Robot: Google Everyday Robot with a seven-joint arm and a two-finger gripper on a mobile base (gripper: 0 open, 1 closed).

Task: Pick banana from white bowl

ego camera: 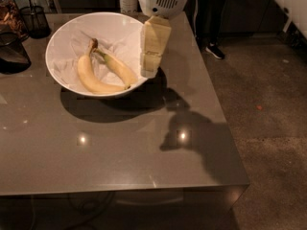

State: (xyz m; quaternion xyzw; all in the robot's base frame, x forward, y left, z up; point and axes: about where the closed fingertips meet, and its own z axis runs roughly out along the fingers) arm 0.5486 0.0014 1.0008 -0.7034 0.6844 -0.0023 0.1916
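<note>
The white bowl [67, 30] stands at the back left of the grey table, lined with crumpled white paper. Two bananas lie in it. The banana [119, 69], shorter, paler, with a greenish stem, lies right of centre. A deeper yellow, longer, curved banana [90, 78] with a brown stem tip lies to its left, touching it near the stems. My gripper [149, 71], cream-coloured under a white wrist, hangs over the bowl's right rim, just right of the banana and holding nothing.
A black mesh cup [36, 20] and a dark object [10, 51] stand at the table's far left. The grey table [120, 152] ends at the right in a slanting edge. A person's shoe [213, 51] is on the floor behind.
</note>
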